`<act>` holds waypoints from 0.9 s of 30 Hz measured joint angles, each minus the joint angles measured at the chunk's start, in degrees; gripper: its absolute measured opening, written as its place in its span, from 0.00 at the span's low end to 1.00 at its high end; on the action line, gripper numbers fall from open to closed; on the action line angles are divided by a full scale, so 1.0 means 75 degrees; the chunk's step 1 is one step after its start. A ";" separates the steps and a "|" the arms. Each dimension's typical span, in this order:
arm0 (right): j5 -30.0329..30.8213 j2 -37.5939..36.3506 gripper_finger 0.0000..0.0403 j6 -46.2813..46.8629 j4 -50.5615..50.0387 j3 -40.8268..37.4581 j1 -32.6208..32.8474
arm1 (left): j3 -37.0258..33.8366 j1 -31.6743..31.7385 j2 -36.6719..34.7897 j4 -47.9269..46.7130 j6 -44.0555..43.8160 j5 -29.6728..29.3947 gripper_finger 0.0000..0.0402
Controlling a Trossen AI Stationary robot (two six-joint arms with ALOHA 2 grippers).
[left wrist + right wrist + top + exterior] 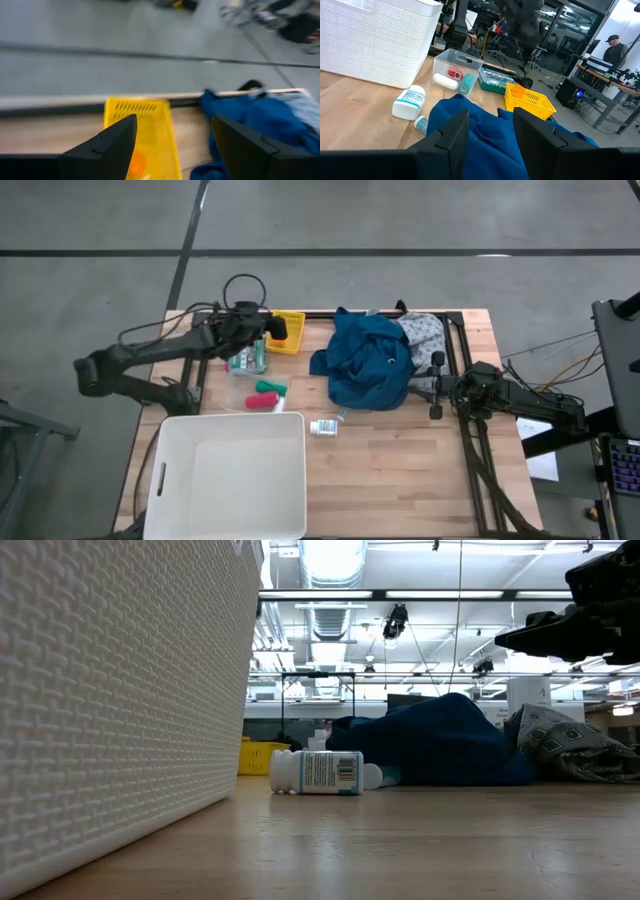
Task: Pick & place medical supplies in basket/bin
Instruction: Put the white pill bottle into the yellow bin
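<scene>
Bin (228,476) first: the large white rectangular plastic tub sat at the near edge of the table, nothing visible inside it, so I judged the job barely begun. Just past its far right corner lay a white pill bottle with a printed label (323,427) on its side, and further along a red tube (264,401) and a green one (268,387) lay side by side in a small clear plastic box (456,68). The big blue fabric garment (367,358) was heaped mid-table, with the grey patterned cloth (424,330) tucked against its far right edge.

My left gripper (172,150) hovered at the far left over a small yellow slotted basket (141,134), fingers apart with nothing between them; something orange (136,162) showed inside the basket, too blurred to name. I reckoned that was my target, so I wanted to come straight down, keep both fingertips inside the basket walls, and close only once they straddled the item, lest I hook the rim and drag the basket.

My right gripper (491,132) waited at the right side, just beside the garment, fingers parted and empty. I meant to hold it there, clear of the left arm's path back to the tub.
</scene>
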 joint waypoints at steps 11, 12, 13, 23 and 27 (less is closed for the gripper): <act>-0.0001 -0.0002 0.37 0.0000 -0.0002 0.0001 0.0002 | -0.0268 -0.0537 -0.1727 0.0233 0.2093 -0.0011 0.63; 0.0001 -0.0002 0.37 0.0000 -0.0002 0.0001 0.0001 | -0.0370 -0.0555 -0.1919 0.0244 0.2214 -0.0011 0.63; 0.0002 -0.0002 0.37 0.0000 0.0001 0.0001 -0.0001 | -0.0489 -0.0564 -0.2130 0.0291 0.2333 -0.0009 0.64; 0.0002 -0.0002 0.37 0.0000 -0.0002 0.0001 -0.0001 | -0.2368 -0.0665 -0.4835 0.0578 0.2515 0.0963 0.68; 0.0002 0.0001 0.37 0.0001 -0.0002 0.0001 -0.0001 | -0.3194 -0.0691 -0.5991 0.0738 0.2779 0.1405 0.68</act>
